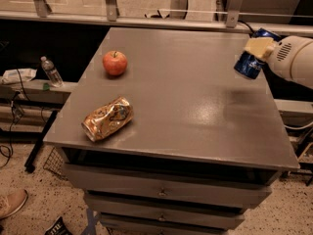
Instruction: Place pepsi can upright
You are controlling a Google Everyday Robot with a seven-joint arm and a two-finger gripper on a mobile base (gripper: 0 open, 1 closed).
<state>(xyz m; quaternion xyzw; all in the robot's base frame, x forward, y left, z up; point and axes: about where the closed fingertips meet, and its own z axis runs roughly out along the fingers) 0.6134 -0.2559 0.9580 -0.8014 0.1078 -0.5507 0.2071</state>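
The pepsi can (250, 62) is dark blue and is held tilted in the air above the table's right edge. My gripper (259, 48) is shut on the can, with a pale finger (258, 46) across its upper side. The white arm reaches in from the right. The can's shadow falls on the grey table top (195, 97) just below it.
A red apple (115, 62) sits at the table's far left. A crushed gold-orange can (107, 118) lies near the front left. Drawers (161, 190) run below the table top. A plastic bottle (50, 71) stands on a low ledge to the left.
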